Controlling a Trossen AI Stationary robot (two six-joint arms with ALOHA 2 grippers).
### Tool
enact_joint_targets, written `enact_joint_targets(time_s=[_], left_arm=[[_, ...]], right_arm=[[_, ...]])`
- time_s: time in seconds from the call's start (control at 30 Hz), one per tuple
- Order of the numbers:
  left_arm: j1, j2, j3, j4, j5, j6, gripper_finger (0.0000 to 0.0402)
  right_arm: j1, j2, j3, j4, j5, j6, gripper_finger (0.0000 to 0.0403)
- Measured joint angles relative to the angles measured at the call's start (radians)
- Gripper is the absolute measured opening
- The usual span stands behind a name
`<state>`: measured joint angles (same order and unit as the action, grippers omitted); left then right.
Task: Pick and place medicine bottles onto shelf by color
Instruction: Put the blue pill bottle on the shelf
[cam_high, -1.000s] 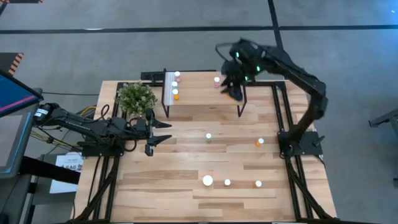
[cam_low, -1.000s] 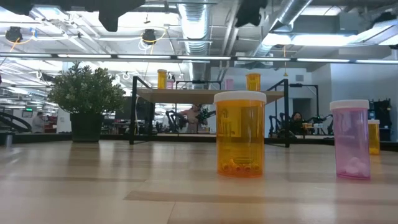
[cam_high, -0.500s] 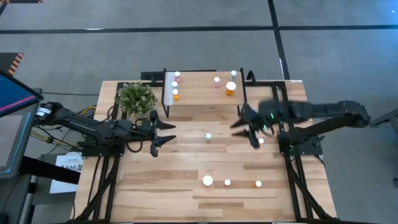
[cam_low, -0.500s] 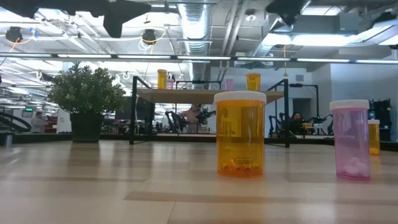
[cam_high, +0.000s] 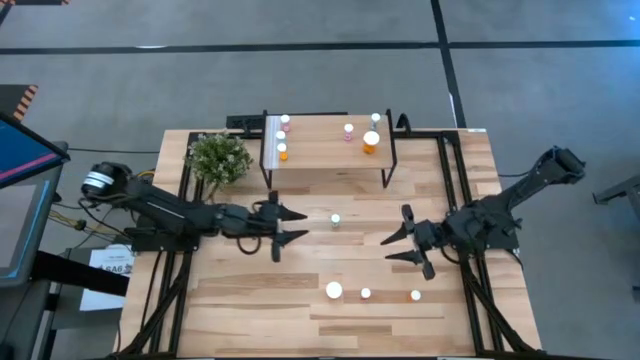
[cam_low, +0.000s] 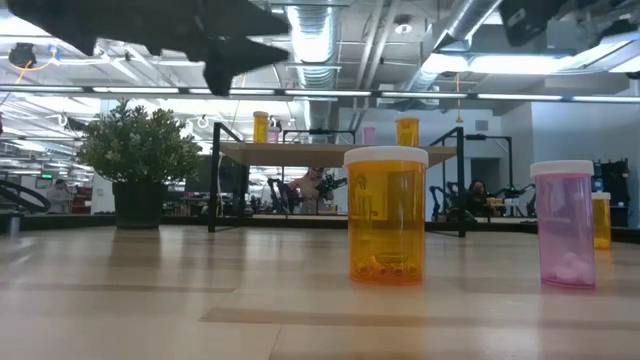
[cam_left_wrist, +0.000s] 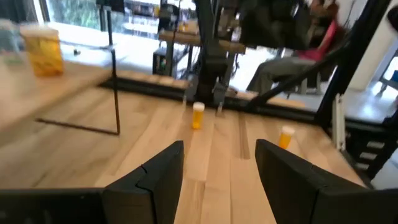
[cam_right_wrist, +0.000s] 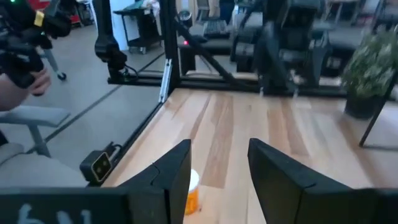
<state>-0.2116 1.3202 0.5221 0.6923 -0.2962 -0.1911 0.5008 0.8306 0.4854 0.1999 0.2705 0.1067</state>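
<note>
Wooden tabletop (cam_high: 300, 265) under bright workshop ceiling (cam_low: 330, 60)

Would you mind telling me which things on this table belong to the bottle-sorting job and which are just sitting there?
Part of the job:
- shelf, already carrying several bottles
- green bottle on the tabletop between the arms
- orange bottle and pink bottle near the low camera
- left gripper and right gripper, both empty

Just lying about:
- potted plant beside the shelf
</note>
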Motion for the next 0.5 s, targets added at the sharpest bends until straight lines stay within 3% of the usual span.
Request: enact_joint_targets(time_s=[0.3, 0.5], left_arm=[[0.003, 0.254, 0.183, -0.009, 0.003, 0.019, 0.0188], [0.026, 0.333, 0.302, -0.230, -0.001, 0.011, 0.0188]], right_arm=[[0.030, -0.007, 0.001, 0.016, 0.031, -0.067, 0.0182], [0.030, 0.023, 0.000, 0.026, 0.031, -0.055, 0.0182]])
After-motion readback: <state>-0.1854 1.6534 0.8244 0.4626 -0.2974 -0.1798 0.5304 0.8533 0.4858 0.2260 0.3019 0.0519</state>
